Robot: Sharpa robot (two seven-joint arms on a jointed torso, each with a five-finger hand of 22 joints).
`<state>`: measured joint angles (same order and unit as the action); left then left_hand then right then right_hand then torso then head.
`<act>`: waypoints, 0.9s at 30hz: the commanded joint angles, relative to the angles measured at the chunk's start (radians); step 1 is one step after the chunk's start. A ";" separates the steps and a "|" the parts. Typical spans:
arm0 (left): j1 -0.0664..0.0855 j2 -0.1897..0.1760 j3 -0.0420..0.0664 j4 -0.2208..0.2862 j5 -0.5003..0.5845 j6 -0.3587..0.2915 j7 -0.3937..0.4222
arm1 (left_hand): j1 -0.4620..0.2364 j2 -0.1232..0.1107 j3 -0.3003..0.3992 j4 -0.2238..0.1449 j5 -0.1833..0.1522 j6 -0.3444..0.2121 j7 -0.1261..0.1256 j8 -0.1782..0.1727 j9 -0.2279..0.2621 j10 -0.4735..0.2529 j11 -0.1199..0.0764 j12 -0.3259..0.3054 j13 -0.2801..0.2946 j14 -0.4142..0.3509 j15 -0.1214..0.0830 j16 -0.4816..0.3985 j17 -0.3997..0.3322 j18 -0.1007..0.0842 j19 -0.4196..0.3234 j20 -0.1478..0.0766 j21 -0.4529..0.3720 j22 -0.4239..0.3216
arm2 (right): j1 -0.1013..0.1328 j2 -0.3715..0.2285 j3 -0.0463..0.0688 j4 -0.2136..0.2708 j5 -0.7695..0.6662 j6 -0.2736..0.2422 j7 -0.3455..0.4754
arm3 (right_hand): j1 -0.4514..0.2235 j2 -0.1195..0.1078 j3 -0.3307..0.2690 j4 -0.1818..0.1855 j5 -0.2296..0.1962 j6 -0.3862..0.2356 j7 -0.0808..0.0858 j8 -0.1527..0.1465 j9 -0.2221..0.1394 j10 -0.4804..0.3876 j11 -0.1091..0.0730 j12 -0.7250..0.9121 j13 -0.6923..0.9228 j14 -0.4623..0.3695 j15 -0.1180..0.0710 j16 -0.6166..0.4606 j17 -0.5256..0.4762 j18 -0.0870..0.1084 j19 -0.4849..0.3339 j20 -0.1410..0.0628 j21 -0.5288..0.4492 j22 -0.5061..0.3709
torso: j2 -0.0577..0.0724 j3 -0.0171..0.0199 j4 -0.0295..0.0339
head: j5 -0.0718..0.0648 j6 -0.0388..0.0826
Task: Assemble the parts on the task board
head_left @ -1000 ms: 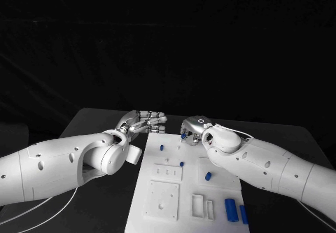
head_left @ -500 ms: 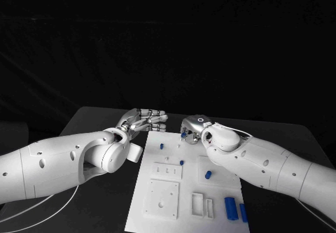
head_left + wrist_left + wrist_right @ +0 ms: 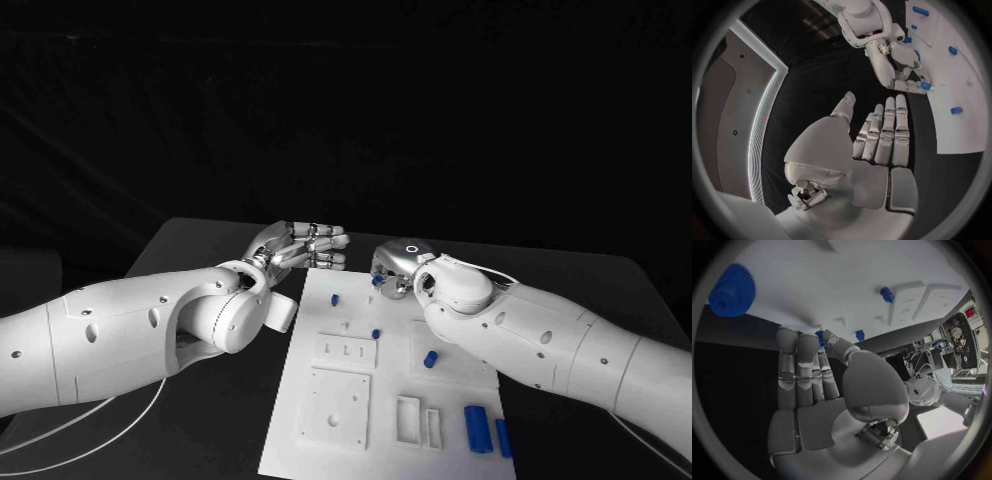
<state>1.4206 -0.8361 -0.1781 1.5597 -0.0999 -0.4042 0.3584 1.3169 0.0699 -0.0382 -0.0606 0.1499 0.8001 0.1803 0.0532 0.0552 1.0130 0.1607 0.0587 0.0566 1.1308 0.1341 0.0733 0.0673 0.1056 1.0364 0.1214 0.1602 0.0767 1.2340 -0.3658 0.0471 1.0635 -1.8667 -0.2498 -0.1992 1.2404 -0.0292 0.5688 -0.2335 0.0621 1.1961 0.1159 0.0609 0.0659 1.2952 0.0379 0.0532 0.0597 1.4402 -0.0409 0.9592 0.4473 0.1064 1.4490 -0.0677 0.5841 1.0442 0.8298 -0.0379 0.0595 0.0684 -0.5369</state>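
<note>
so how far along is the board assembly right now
Early to midway. Small blue pegs already stand in the task board, such as one near its far end and one mid-board. The right robot hand pinches a small blue part at the board's far edge. The left robot hand is empty beside the board. Two long blue pieces lie loose at the near corner.

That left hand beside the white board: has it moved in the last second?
Barely. The left hand has stayed almost still beside the task board's far left corner, and holds nothing.
</note>
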 commanded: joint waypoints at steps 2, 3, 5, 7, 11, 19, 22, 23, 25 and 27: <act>0.004 0.003 0.001 0.002 -0.003 0.008 0.010 | 0.006 -0.002 0.002 -0.001 0.000 -0.004 -0.002 0.002 0.000 -0.008 0.001 0.003 0.002 0.004 -0.001 0.003 0.001 -0.015 0.001 0.000 -0.001 -0.001 | -0.002 0.004 0.000 -0.003 -0.013 0.011 0.002 | 0.010 0.004 0.004 -0.002 0.003 0.032 -0.026 0.003 0.012 0.003 0.001 0.005 0.000 -0.001 -0.004 -0.004 -0.001 0.006 0.008 0.000 -0.014 0.007 | 0.001 -0.0006 -0.0006 | 0.001 -0.001; 0.005 0.003 0.001 0.003 -0.003 0.008 0.010 | 0.006 -0.002 0.002 -0.001 0.000 -0.004 -0.002 0.002 0.000 -0.008 0.001 0.003 0.002 0.004 -0.001 0.003 0.001 -0.015 0.001 0.000 -0.001 -0.001 | -0.003 0.005 0.000 -0.003 -0.013 0.011 0.002 | 0.010 0.004 0.004 -0.002 0.003 0.032 -0.026 0.003 0.012 0.003 0.001 0.005 0.000 -0.001 -0.004 -0.004 -0.001 0.006 0.008 0.000 -0.014 0.007 | 0.001 -0.0006 -0.0009 | 0.001 -0.001; 0.006 0.004 0.001 0.003 -0.003 0.008 0.010 | 0.006 -0.002 0.002 -0.001 0.000 -0.004 -0.002 0.002 0.000 -0.008 0.001 0.003 0.002 0.004 -0.001 0.003 0.001 -0.015 0.001 0.000 -0.001 -0.001 | -0.003 0.005 0.000 -0.003 -0.013 0.011 0.002 | 0.010 0.004 0.004 -0.002 0.003 0.032 -0.026 0.003 0.012 0.003 0.001 0.005 0.000 -0.001 -0.004 -0.004 -0.001 0.006 0.008 0.000 -0.014 0.007 | 0.001 -0.0008 -0.0012 | 0.002 -0.002; 0.007 0.004 0.001 0.003 -0.003 0.008 0.009 | 0.006 -0.002 0.002 -0.001 0.000 -0.004 -0.002 0.002 0.000 -0.008 0.001 0.003 0.002 0.004 -0.001 0.003 0.001 -0.015 0.001 0.000 -0.001 -0.001 | -0.004 0.006 0.000 -0.002 -0.013 0.010 0.002 | 0.010 0.004 0.004 -0.002 0.003 0.032 -0.026 0.003 0.012 0.003 0.001 0.005 0.000 -0.001 -0.004 -0.004 -0.001 0.006 0.008 0.000 -0.014 0.007 | 0.001 -0.0010 -0.0012 | 0.005 -0.003; 0.008 0.005 0.001 0.004 -0.003 0.008 0.009 | 0.006 -0.002 0.002 -0.001 0.000 -0.004 -0.002 0.002 0.000 -0.008 0.001 0.003 0.002 0.004 -0.001 0.003 0.001 -0.015 0.001 0.000 -0.001 -0.001 | -0.005 0.008 0.000 -0.004 -0.013 0.008 0.002 | 0.010 0.004 0.004 -0.002 0.003 0.031 -0.026 0.003 0.012 0.003 0.001 0.005 0.000 -0.001 -0.004 -0.004 -0.002 0.006 0.009 0.000 -0.021 0.010 | 0.002 -0.0006 -0.0018 | 0.007 -0.002; 0.011 0.006 0.001 0.008 -0.003 0.007 0.007 | 0.005 -0.002 0.001 -0.001 0.000 -0.005 -0.001 0.002 0.000 -0.008 0.002 0.003 0.002 0.004 0.000 0.003 0.001 -0.015 0.001 0.000 0.000 -0.001 | -0.005 0.012 0.000 -0.007 -0.010 0.008 0.003 | 0.007 0.000 -0.011 0.001 0.005 0.003 -0.017 0.002 0.004 -0.035 0.013 0.004 0.000 0.000 0.005 -0.009 -0.005 0.011 0.010 0.007 -0.053 0.005 | 0.002 -0.0007 -0.0024 | 0.008 -0.001; 0.012 0.007 0.001 0.008 -0.003 0.007 0.006 | 0.005 -0.002 0.001 -0.001 0.000 -0.005 -0.001 0.002 0.000 -0.008 0.002 0.003 0.002 0.004 0.000 0.003 0.001 -0.015 0.001 0.000 0.000 -0.001 | -0.005 0.013 0.000 -0.009 -0.007 0.007 0.004 | 0.008 -0.001 -0.014 0.001 0.006 -0.010 -0.015 0.002 0.002 -0.049 0.017 0.004 -0.001 0.000 0.009 -0.010 -0.006 0.015 0.011 0.011 -0.062 0.003 | 0.002 -0.0008 -0.0027 | 0.009 -0.001; 0.013 0.007 0.001 0.008 -0.003 0.007 0.006 | 0.005 -0.002 0.001 -0.001 0.000 -0.005 -0.001 0.002 0.000 -0.008 0.002 0.003 0.002 0.004 0.000 0.003 0.001 -0.015 0.001 0.000 0.000 -0.001 | -0.005 0.014 0.000 -0.009 -0.006 0.006 0.004 | 0.007 -0.003 -0.014 0.001 0.007 -0.014 -0.014 0.002 0.002 -0.055 0.019 0.004 -0.001 0.000 0.010 -0.011 -0.007 0.016 0.011 0.012 -0.067 0.002 | 0.002 -0.0009 -0.0027 | 0.009 -0.001; 0.013 0.007 0.001 0.008 -0.003 0.008 0.006 | 0.005 -0.002 0.001 -0.001 0.000 -0.005 -0.001 0.002 0.000 -0.008 0.002 0.003 0.002 0.004 0.000 0.003 0.001 -0.015 0.001 0.000 0.000 -0.001 | -0.005 0.015 0.000 -0.011 -0.002 0.004 0.005 | 0.004 -0.010 -0.009 0.000 0.010 -0.033 -0.011 0.002 0.000 -0.080 0.026 0.004 -0.001 -0.001 0.016 -0.014 -0.010 0.020 0.010 0.018 -0.087 -0.005 | 0.002 -0.0008 -0.0033 | 0.011 -0.002; 0.014 0.007 0.001 0.008 -0.003 0.008 0.005 | 0.005 -0.002 0.001 -0.001 0.000 -0.005 -0.001 0.002 0.000 -0.008 0.002 0.003 0.002 0.004 0.000 0.003 0.001 -0.015 0.001 0.000 0.000 -0.001 | -0.005 0.016 0.000 -0.012 0.000 0.005 0.005 | 0.001 -0.016 -0.007 0.000 0.012 -0.045 -0.009 0.001 -0.001 -0.094 0.031 0.004 -0.001 -0.001 0.018 -0.017 -0.011 0.024 0.009 0.020 -0.103 -0.012 | 0.002 -0.0008 -0.0032 | 0.012 -0.001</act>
<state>1.4322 -0.8313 -0.1781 1.5649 -0.0999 -0.4041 0.3570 1.3169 0.0699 -0.0382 -0.0606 0.1499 0.8001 0.1803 0.0531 0.0552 1.0130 0.1607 0.0586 0.0566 1.1308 0.1340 0.0733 0.0673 0.1055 1.0364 0.1213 0.1602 0.0767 1.2296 -0.3512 0.0473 1.0530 -1.8654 -0.2493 -0.1978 1.2472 -0.0332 0.5585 -0.2321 0.0701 1.1565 0.1047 0.0565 0.0661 1.2042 0.0684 0.0526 0.0591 1.4399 -0.0300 0.9475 0.4362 0.1229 1.4576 -0.0548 0.4851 1.0338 0.8317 -0.0389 0.0566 0.0788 -0.5379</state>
